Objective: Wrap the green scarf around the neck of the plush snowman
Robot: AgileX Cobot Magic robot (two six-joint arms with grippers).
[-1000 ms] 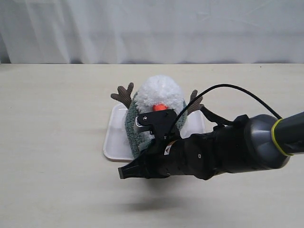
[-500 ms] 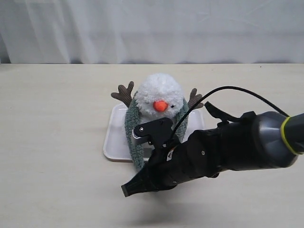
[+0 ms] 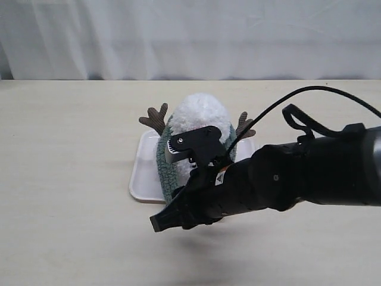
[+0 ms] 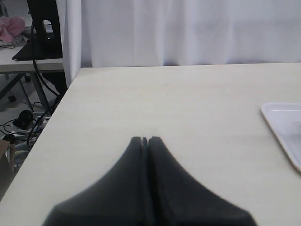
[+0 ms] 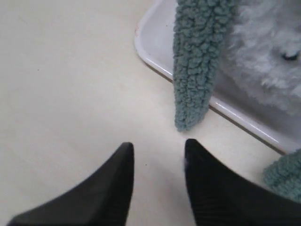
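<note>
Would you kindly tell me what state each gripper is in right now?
Left gripper: closed, holding nothing.
Right gripper: open, empty, near the green scarf end.

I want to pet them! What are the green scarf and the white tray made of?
The long fuzzy grey-green scarf looks like matte fleece, with nubbly curls. The flat white tray seems to be smooth plastic, judging by its shiny raised rim, but that's not certain.
</note>
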